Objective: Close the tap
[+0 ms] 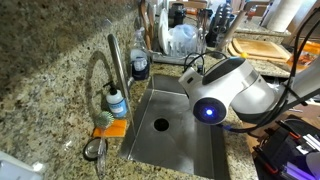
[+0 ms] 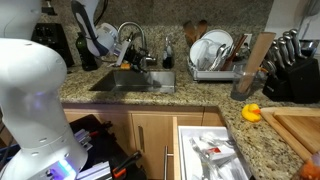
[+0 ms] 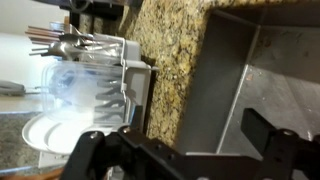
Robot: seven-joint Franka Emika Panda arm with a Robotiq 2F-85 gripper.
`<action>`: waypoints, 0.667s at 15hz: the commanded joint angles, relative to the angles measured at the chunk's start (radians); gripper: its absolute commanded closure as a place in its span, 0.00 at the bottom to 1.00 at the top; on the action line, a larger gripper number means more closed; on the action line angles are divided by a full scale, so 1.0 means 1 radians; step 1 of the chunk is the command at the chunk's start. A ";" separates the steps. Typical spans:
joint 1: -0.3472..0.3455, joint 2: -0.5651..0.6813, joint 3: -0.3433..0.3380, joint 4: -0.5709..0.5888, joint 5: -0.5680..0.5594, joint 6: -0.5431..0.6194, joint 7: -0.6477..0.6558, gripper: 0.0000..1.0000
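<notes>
**Item: the tap** (image 1: 112,60). Brushed metal with a slim upright stem and a high arched spout.
- Location: fixed to the granite tabletop (image 1: 50,70) at 9 o'clock of the sink (image 1: 170,135). A soap bottle (image 1: 117,103) stands just beside it at its 6 o'clock.
- Handling (judged): rigid, bolted down and not liftable. Only its control should move. The smooth metal is likely slippery, so a sideways push is safer than a pinch.
- Contact point (judged): the control lever near the stem. It is too small here to say which part that is.

**Item: arm** (image 1: 238,88).
- Pose: white links folded over the sink's 3 o'clock edge, well apart from the tap.
- The wrist view faces down on the tabletop strip between the sink and the dish rack (image 3: 85,85). The tap is absent from that view.

**Item: hand** (image 3: 180,150).
- State: fingers spread wide with nothing between them.
- Requirement (judged): it must swing towards 9 o'clock to reach the tap.
</notes>
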 commanded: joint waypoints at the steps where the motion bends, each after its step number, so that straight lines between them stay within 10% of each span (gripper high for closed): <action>1: -0.016 0.071 0.015 0.031 -0.118 0.085 -0.095 0.00; 10: -0.035 -0.022 -0.015 -0.080 -0.331 -0.099 -0.380 0.00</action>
